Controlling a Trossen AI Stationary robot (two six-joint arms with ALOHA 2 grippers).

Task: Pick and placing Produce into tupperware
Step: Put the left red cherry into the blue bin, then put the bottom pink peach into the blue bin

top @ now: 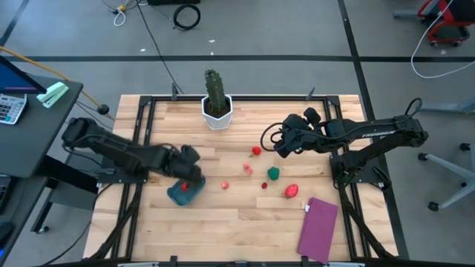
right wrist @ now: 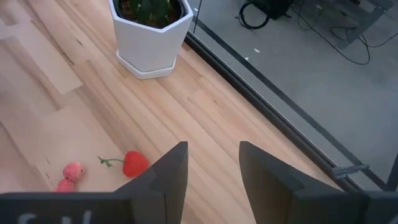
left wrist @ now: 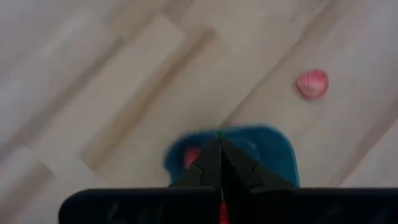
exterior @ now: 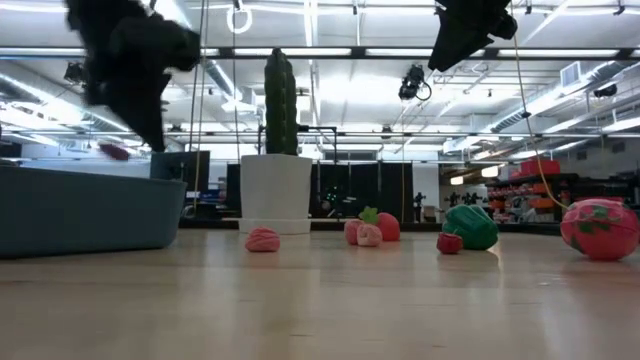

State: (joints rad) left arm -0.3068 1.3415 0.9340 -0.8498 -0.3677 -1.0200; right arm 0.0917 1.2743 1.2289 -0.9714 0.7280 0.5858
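Produce [left wrist: 192, 157] could miss the tupperware [top: 185, 191] at lower left if your left gripper [left wrist: 219, 147], fingers pressed together over it, drifts while your right gripper [right wrist: 213, 168] waits spread apart.

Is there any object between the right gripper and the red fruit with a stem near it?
Nothing visible blocks it. The right gripper, fingers apart, hangs above the table close beside the red stemmed fruit, with only bare wood between them. The cactus pot stands off to the side, and the green piece lies apart from that path.
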